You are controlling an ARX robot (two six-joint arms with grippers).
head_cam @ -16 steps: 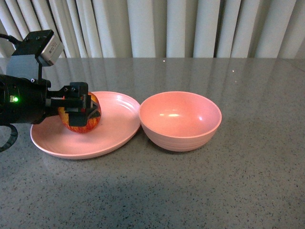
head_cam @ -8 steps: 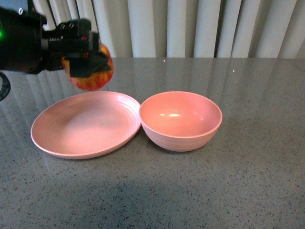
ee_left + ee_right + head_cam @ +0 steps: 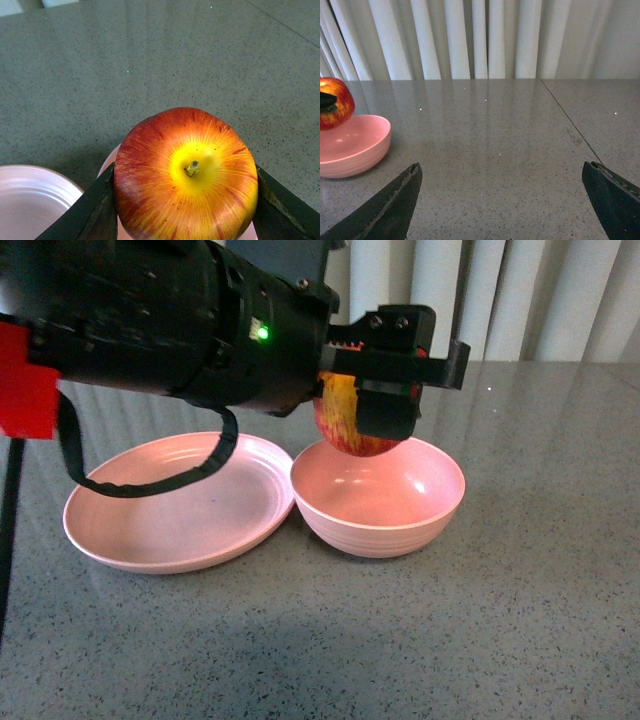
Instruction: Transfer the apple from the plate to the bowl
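Since a second ago the apple (image 3: 343, 425) has gone from sitting on the plate (image 3: 150, 535) to hanging in the air just over the bowl (image 3: 380, 520), carried across by the left gripper (image 3: 372, 412). The plate is bare now. The left gripper is clamped on the apple, one finger on each side of its widest part, with the stem dimple facing the wrist camera.

That looks like the right place to hold it. An apple like this is probably firm and a bit hefty, with smooth skin that could slide if pinched off-centre. It'd likely bruise from a drop, so lowering it closer to the bowl's floor before letting go seems smart.

The right gripper (image 3: 502, 200) sits spread wide and holding nothing, well off to the side over the table (image 3: 510, 130).
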